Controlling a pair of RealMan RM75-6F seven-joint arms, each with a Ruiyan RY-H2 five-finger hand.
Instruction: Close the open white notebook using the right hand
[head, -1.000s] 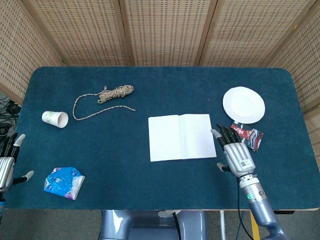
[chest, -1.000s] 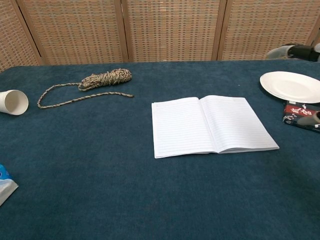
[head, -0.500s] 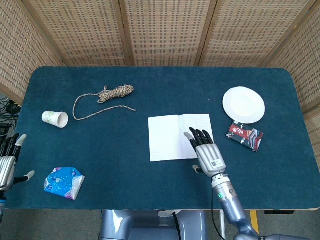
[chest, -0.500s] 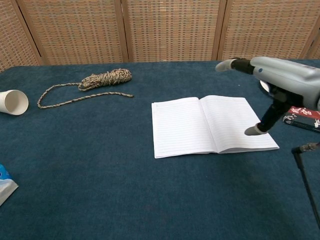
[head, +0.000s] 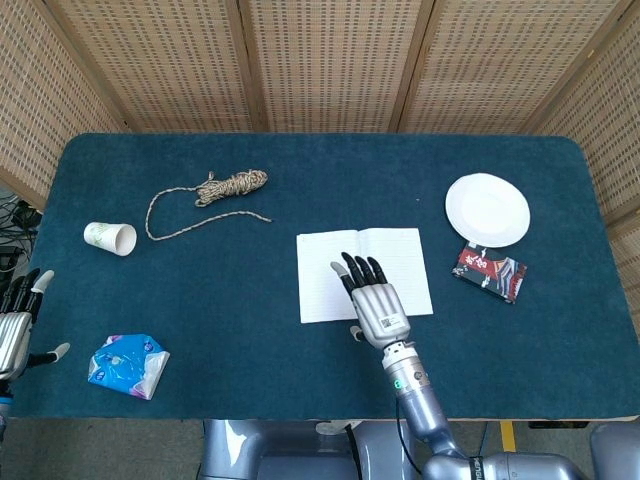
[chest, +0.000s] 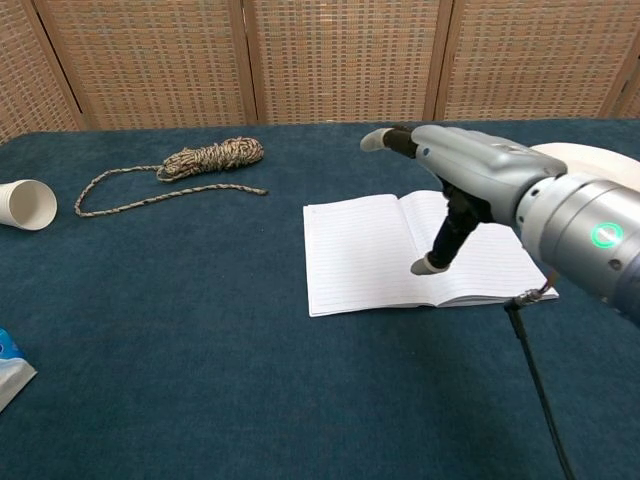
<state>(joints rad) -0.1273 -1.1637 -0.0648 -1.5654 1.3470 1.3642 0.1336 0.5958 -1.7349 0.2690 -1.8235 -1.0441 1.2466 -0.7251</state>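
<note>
right hand (head: 377, 303), fingers spread and holding nothing, has swung in from the table's right side to hover over the open white notebook (head: 325, 275) mid-table; it looks poised to catch a page, closing not yet begun.

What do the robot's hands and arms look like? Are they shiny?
Both are metal-looking. The right hand has a silver-grey back with a small white label, dark fingers and pale grey tips. Its arm is a smooth grey tube with a glowing green ring light near the wrist, and a thin black cable hangs under it. The left hand looks alike: silver, dark fingers, pale tips.
</note>
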